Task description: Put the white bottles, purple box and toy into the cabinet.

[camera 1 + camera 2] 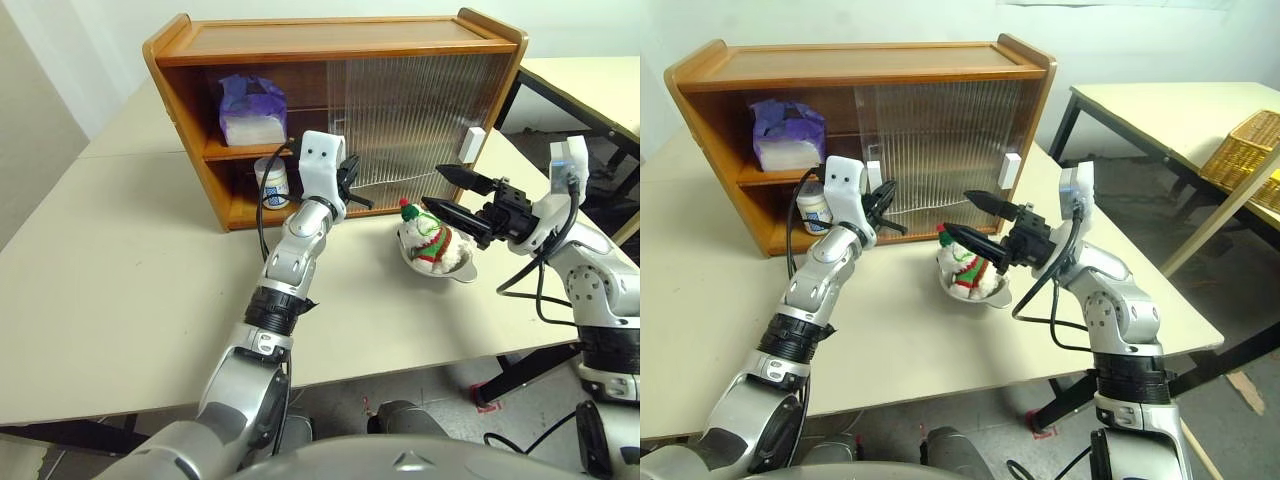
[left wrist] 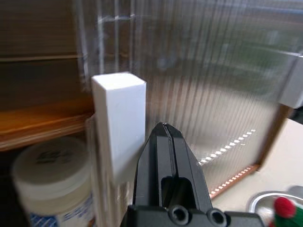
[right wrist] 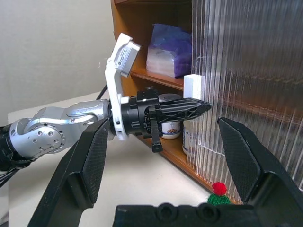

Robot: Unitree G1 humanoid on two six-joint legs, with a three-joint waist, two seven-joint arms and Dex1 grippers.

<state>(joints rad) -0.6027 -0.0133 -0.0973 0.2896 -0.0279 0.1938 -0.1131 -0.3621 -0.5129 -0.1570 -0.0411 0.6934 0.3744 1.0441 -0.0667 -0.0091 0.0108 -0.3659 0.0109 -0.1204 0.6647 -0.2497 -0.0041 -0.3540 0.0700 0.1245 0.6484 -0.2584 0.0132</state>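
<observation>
Toy (image 1: 428, 238) sits in a silver bowl (image 1: 462, 268) near the surface's right edge, in front of the cabinet (image 1: 340, 50). I judge it soft and light; best pinched across the plush body, not the hat. Right pincer (image 1: 452, 196) stands wide beside it, empty. Left pincer (image 1: 352, 187) is closed flat, tip at the white door handle (image 2: 118, 118). Purple box (image 1: 250, 108) lies on the upper shelf, 2 white bottles (image 1: 271, 182) on the lower.

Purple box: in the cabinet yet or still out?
In. The purple box sits on the upper shelf in the open left side of the cabinet, above two white bottles on the lower shelf.
</observation>
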